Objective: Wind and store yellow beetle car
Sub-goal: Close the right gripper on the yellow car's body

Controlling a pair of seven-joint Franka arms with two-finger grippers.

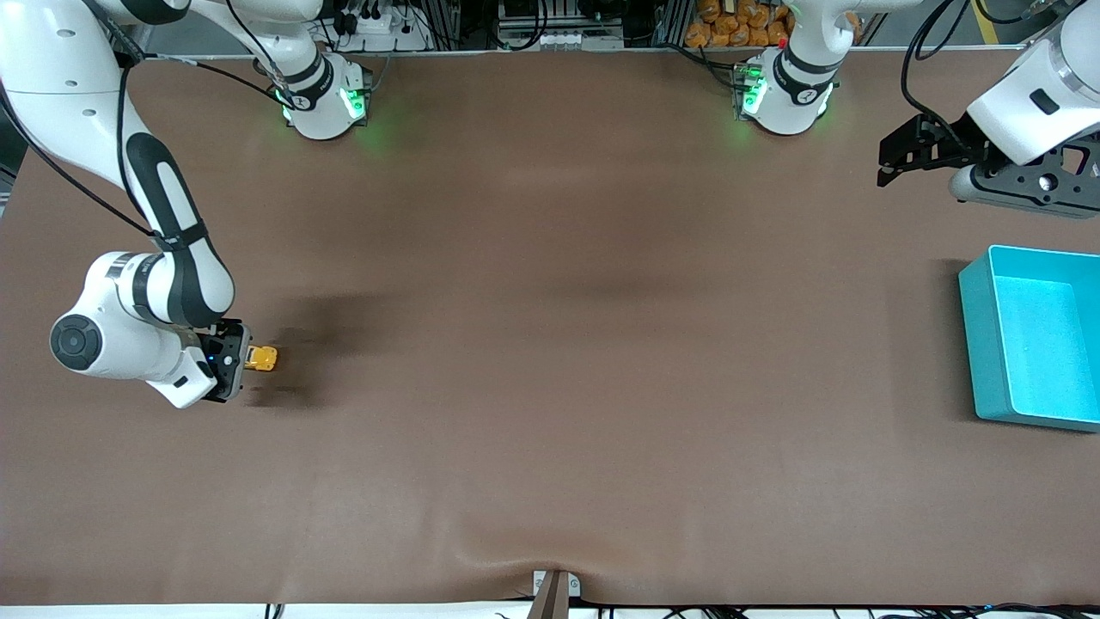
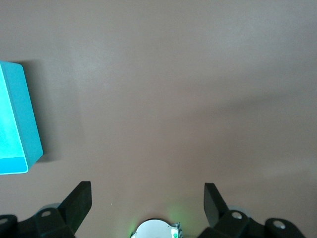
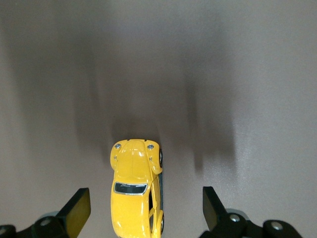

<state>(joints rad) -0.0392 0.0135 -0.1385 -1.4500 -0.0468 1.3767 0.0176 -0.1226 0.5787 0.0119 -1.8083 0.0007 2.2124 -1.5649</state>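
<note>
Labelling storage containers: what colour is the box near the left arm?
Teal, a plain box with no pattern; the front view shows it best.

The yellow beetle car [image 1: 260, 358] [image 3: 135, 191] is a small glossy yellow toy with a rounded body and dark windscreen. It stands upright on its wheels on the brown surface [image 1: 550, 344], between the right gripper's [image 1: 230, 361] [image 3: 144, 210] spread fingers, touching neither, nose pointing away from the gripper.
</note>
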